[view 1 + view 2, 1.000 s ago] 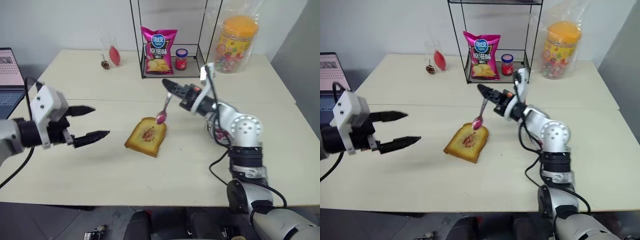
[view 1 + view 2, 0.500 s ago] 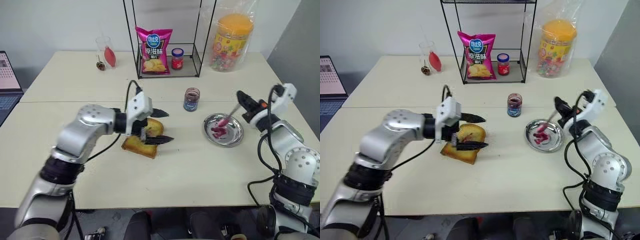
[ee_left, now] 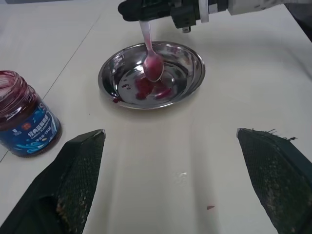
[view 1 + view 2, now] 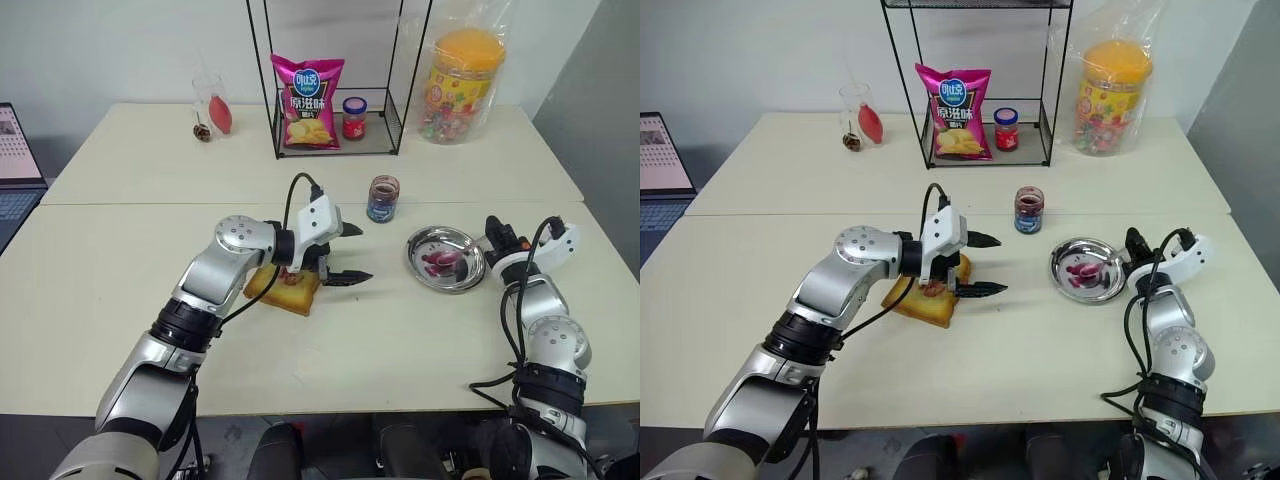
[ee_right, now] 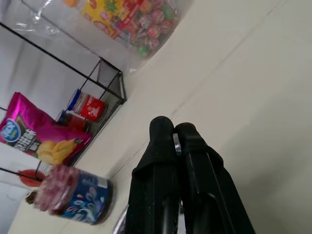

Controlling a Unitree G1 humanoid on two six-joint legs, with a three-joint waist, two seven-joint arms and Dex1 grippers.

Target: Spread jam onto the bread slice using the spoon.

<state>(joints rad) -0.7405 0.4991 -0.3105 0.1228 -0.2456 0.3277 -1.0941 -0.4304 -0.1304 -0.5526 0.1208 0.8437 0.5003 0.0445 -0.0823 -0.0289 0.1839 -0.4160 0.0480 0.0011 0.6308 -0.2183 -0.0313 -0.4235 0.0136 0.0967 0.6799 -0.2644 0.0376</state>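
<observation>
So the thick golden-brown toasted bread slice (image 4: 928, 300) sat near the middle of the pale cream desk (image 4: 1020, 350), with a dark red smear of jam (image 4: 934, 289) on top of it. The left gripper (image 4: 981, 265) hung right over the slice's right side, pointing off to the right, black jaws spread wide with nothing between them. The arm covered a good part of the toast, so I couldn't tell how far the jam reached.

Over on the right, the round shiny steel dish (image 4: 1064, 275) had a few glossy blobs of jam in it. The small silver metal spoon (image 3: 149, 51) was angled down into the dish with its bowl coated in jam, sitting right among the blobs. The right gripper (image 3: 146, 10) was at the dish's right edge, jaws pressed together on the spoon's thin handle. From the right wrist view you could see the two black fingers (image 5: 161, 146) squeezed side by side with a sliver of metal between them.

An open glass jar with a blue label (image 4: 1027, 211) stood between the toast and the dish, a bit further back. Behind that was a black wire rack (image 4: 985, 90) holding a pink bag of chips (image 4: 960, 112) and a small blue-capped red jar (image 4: 1006, 130). A big clear tub of candy with an orange lid (image 4: 1116, 95) stood to its right, and a laptop (image 4: 660, 155) sat at the far left edge.
</observation>
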